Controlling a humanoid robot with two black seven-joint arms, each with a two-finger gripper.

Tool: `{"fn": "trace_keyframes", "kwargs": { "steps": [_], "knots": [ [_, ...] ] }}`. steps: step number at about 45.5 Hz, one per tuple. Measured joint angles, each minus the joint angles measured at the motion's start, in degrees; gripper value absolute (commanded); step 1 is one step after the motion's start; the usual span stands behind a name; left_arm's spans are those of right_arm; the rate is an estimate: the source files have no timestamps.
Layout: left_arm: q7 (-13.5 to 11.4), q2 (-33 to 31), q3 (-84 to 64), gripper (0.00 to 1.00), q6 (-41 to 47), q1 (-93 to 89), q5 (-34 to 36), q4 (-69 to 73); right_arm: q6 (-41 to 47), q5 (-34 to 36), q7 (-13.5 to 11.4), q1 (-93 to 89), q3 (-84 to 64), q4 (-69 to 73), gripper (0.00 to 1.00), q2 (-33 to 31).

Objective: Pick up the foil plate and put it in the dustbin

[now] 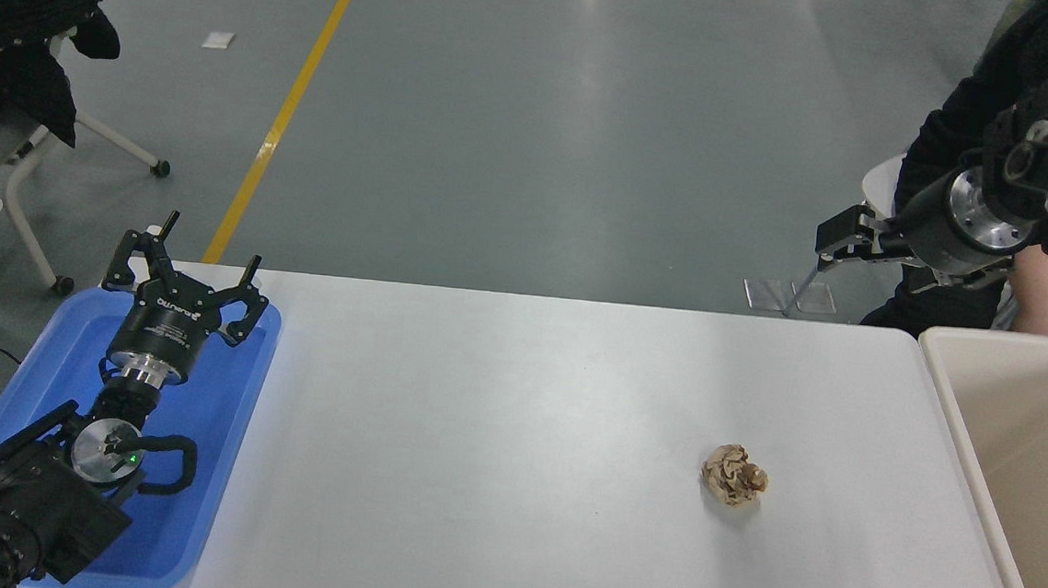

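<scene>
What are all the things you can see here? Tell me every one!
Paper ball: one, tan, crumpled, on the table right of centre.
Table: one, white, across the middle.
Tray: one, blue, at the table's left end.
Dustbin: one, beige, at the table's right end.
Foil plate: none visible.
Chairs: two, one grey, far left, and one white, upper right.
Floor line: one, yellow.
Persons: two, one in dark clothes, behind the right arm, upper right, and one seated, far left.
Left gripper: one, black, open, parked over the blue tray.
Right gripper: one, black, raised beyond the table's far edge, upper right.
</scene>
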Motion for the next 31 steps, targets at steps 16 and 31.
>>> {"fn": "trace_keyframes", "kwargs": {
  "steps": [16,31],
  "knots": [
    [0.0,0.01,0.0,1.0,0.0,0.0,-0.01,0.0,4.08,-1.02,-0.07,6.03,-1.44,8.18,1.0,0.14],
    [0.0,0.07,0.0,1.0,0.0,0.05,-0.01,0.0,4.81,-2.1,-0.14,6.89,-1.68,9.55,1.0,0.04]
  ]
}}
